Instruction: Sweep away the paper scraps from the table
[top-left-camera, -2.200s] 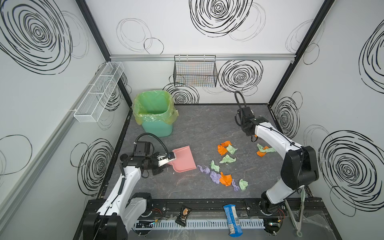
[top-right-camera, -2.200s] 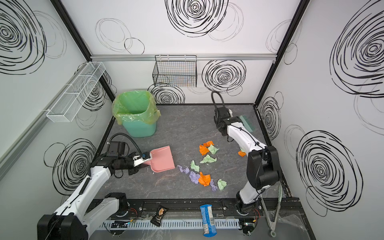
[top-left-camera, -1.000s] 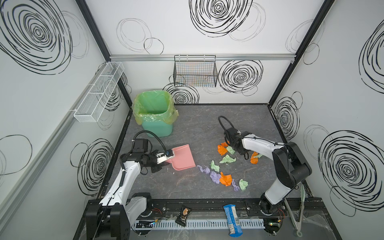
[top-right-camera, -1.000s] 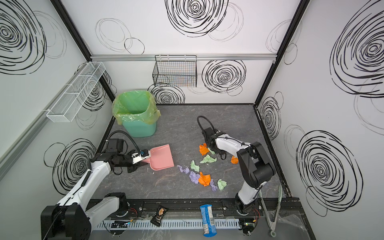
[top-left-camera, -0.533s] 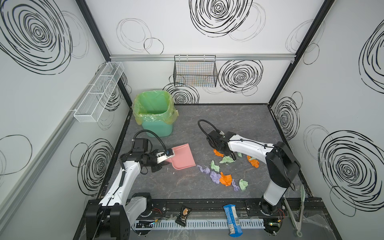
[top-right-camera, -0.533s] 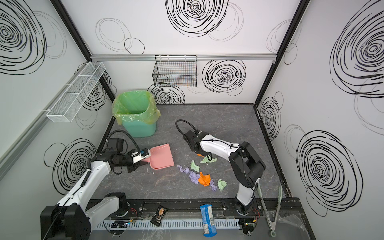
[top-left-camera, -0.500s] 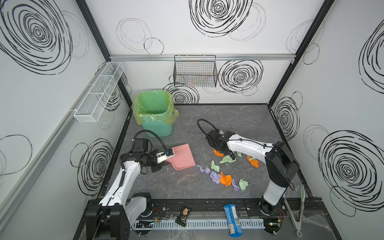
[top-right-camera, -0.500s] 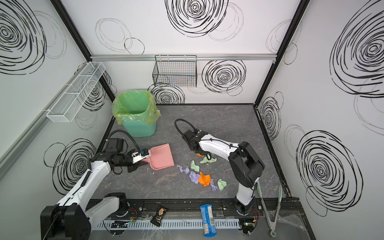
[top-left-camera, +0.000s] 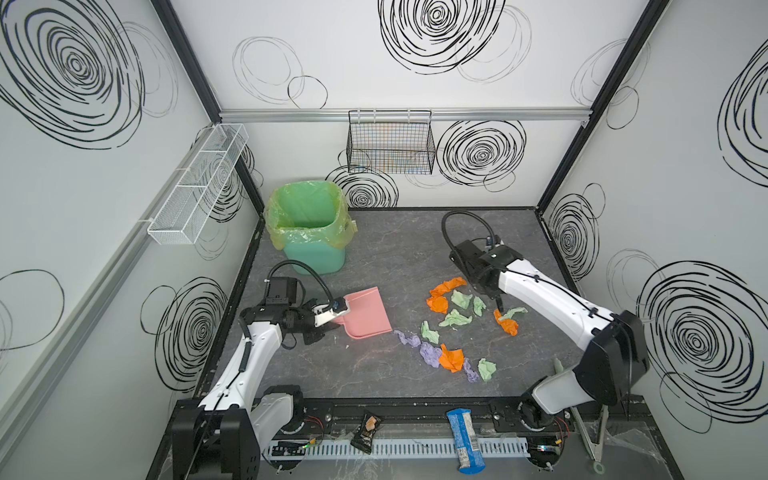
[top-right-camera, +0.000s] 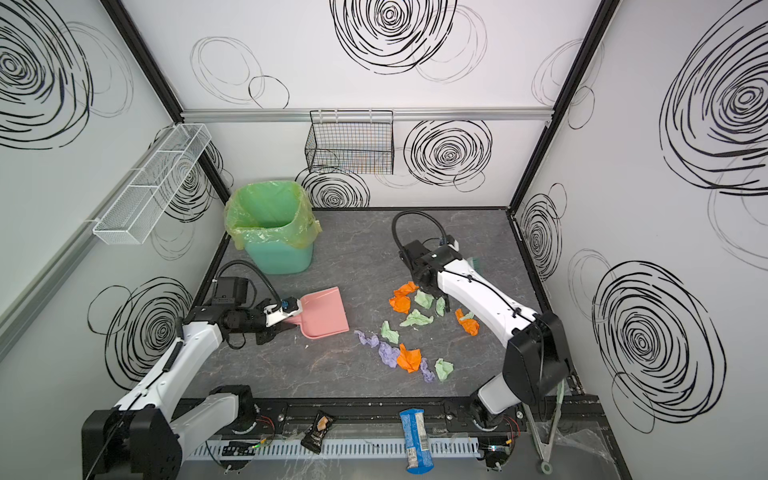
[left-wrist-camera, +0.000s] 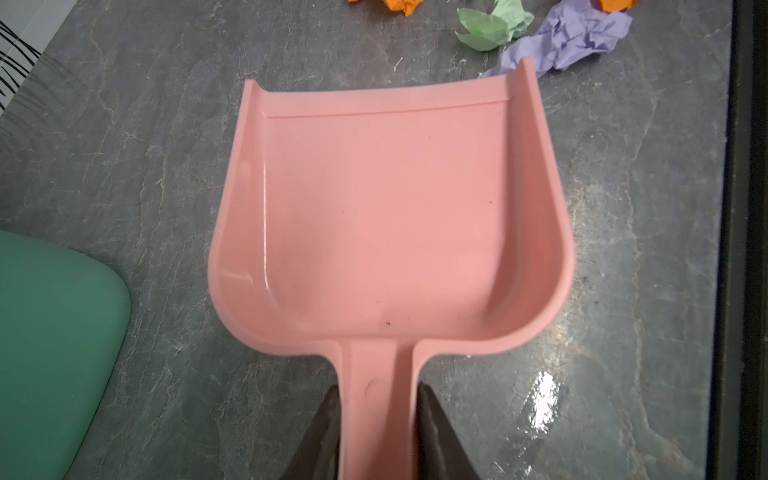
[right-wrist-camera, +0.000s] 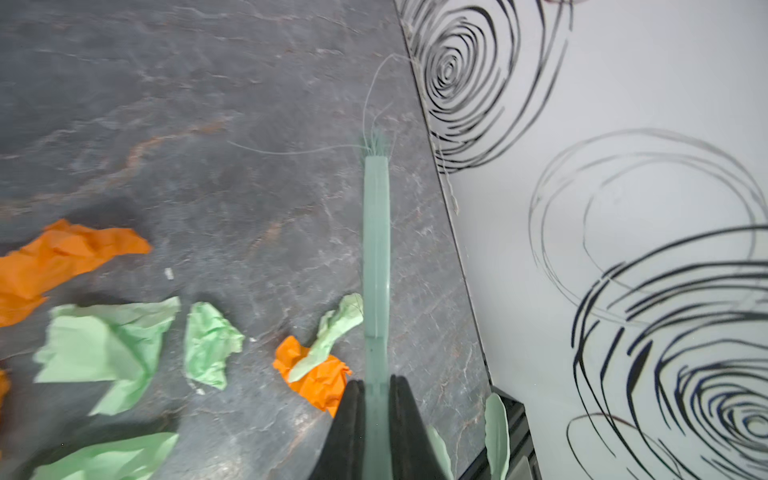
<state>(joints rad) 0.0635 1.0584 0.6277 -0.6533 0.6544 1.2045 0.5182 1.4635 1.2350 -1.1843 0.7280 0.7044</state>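
Several crumpled paper scraps lie right of centre on the dark grey table (top-left-camera: 395, 249): orange (top-left-camera: 446, 286), pale green (top-left-camera: 457, 319) and lavender (top-left-camera: 430, 353) ones, also in a top view (top-right-camera: 409, 359). My left gripper (top-left-camera: 328, 320) (left-wrist-camera: 376, 390) is shut on the handle of a pink dustpan (top-left-camera: 370, 311) (left-wrist-camera: 390, 208), which lies flat and empty with its lip near a lavender scrap (left-wrist-camera: 569, 37). My right gripper (top-left-camera: 498, 305) (right-wrist-camera: 376, 382) is shut on a pale green brush (right-wrist-camera: 376, 249), beside an orange and green scrap pair (right-wrist-camera: 320, 374).
A green-lined bin (top-left-camera: 309, 232) stands at the back left, close to the dustpan. The right wall (right-wrist-camera: 623, 208) is near the brush tip. On the front ledge lie a blue snack wrapper (top-left-camera: 465, 440), a dark packet (top-left-camera: 365, 432) and tongs (top-left-camera: 590, 436).
The right arm had swung left over the scraps half a second ago and is now back to the right with the brush. The left arm and dustpan have stayed put.
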